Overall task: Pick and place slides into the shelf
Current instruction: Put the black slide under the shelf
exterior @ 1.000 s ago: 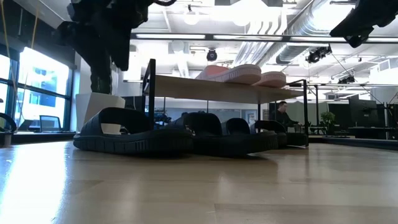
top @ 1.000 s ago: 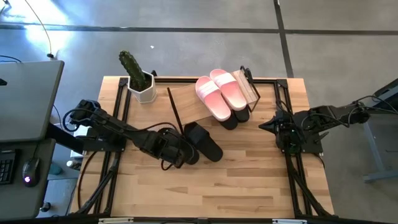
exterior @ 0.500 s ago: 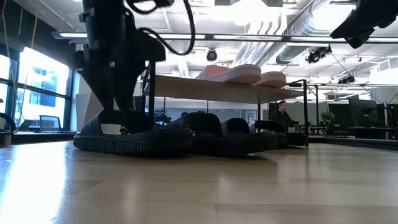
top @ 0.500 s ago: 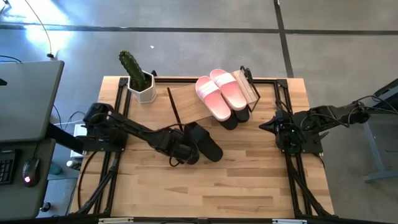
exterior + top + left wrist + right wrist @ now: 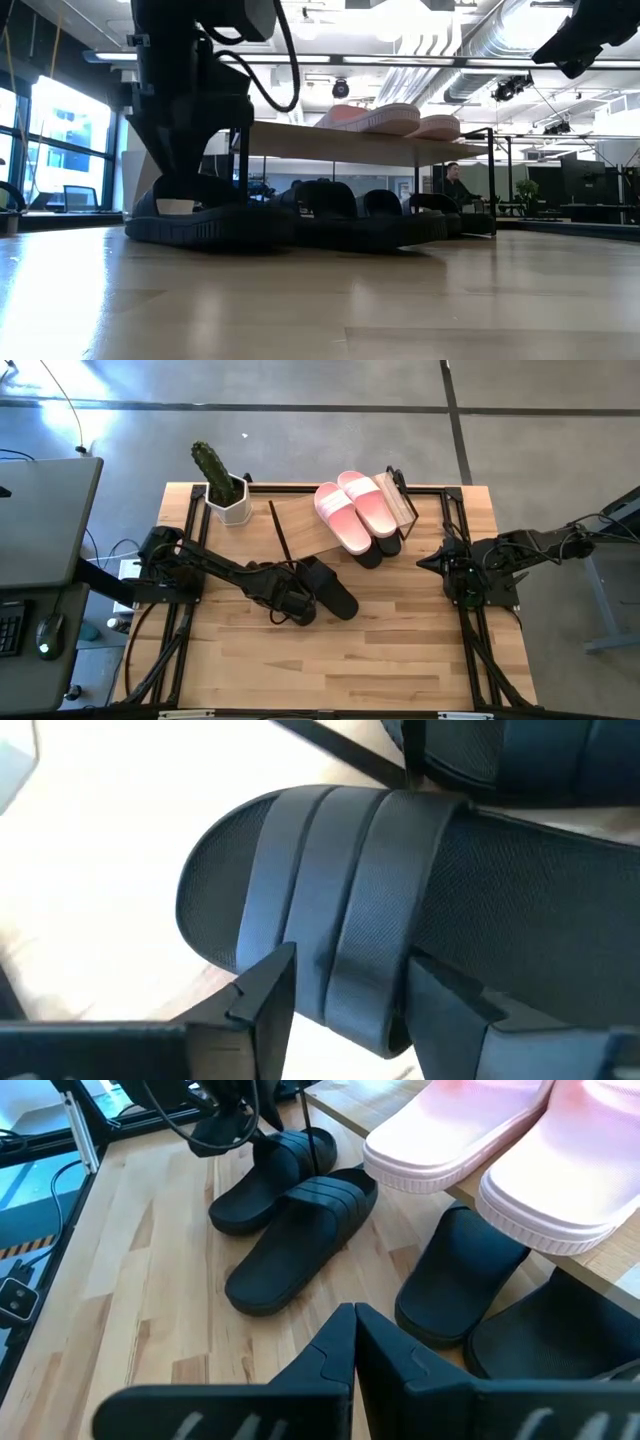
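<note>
Two black slides lie side by side on the table's middle (image 5: 300, 1240). My left gripper (image 5: 350, 995) has come down on the one farther left (image 5: 330, 890), also seen in the low view (image 5: 210, 215), and is closing on its strap. A pale pink pair (image 5: 355, 510) rests sole-down on the shelf's plank (image 5: 300, 525). Another black pair (image 5: 378, 550) lies under the shelf. My right gripper (image 5: 352, 1330) hangs shut at the table's right side, above the table and touching nothing. My left gripper has the black slide's ribbed strap (image 5: 345, 960) between its two fingers, one finger (image 5: 268, 988) on the toe side and one on the heel side, so they lie across the strap. They come steeply from above. The slide's sole lies flat on the table.
A cactus in a white pot (image 5: 225, 490) stands at the table's far left corner. The shelf's thin black frame (image 5: 243, 150) rises just behind the slide my left gripper is closing on. The table's near half (image 5: 340, 660) is bare wood.
My left gripper has sunk onto the black slide, tipping to point more steeply down and shifting a little toward the table's far side. The slide has shifted slightly on the table. My right arm has kept still.
</note>
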`<state>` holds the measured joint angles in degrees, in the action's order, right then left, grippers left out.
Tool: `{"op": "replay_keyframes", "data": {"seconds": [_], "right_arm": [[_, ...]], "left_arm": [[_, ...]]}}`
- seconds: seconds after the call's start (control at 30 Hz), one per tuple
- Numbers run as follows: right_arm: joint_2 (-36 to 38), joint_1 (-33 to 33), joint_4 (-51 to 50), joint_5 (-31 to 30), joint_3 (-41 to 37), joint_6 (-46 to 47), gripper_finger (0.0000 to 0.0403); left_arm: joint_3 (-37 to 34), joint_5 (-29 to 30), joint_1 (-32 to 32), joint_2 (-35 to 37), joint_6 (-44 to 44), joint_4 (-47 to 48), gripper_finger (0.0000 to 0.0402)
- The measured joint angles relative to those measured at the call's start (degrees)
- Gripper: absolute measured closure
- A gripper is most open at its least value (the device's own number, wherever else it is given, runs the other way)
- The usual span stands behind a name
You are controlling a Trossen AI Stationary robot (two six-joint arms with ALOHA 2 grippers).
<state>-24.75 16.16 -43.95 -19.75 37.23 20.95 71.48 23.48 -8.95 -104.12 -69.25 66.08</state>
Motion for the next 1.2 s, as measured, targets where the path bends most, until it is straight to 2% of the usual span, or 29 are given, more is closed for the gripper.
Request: {"op": "replay_keyframes", "data": {"seconds": [0.3, 0.57, 0.77, 0.97, 1.2], "right_arm": [[0.01, -0.02, 0.01, 0.0, 0.0, 0.0, 0.0402], [0.0, 0.0, 0.01, 0.0, 0.0, 0.0, 0.0402], [0.0, -0.01, -0.01, 0.0, 0.0, 0.0, 0.0402], [0.0, 0.0, -0.04, 0.0, 0.0, 0.0, 0.0402], [0.0, -0.01, -0.01, 0.26, 0.0, -0.26, 0.0402]], "left_arm": [[0.0, 1.18, 0.0, 0.0, -0.02, 0.34, 0.0296], [0.07, 1.0, -0.04, 0.09, -0.18, 0.22, 0.0391], [1.04, 0.39, -1.04, 0.09, -3.27, 2.24, 0.0397], [8.44, 1.63, -6.82, 0.07, -8.91, 11.72, 0.0399], [22.46, 4.84, -15.55, 0.07, -13.09, 19.01, 0.04]]}}
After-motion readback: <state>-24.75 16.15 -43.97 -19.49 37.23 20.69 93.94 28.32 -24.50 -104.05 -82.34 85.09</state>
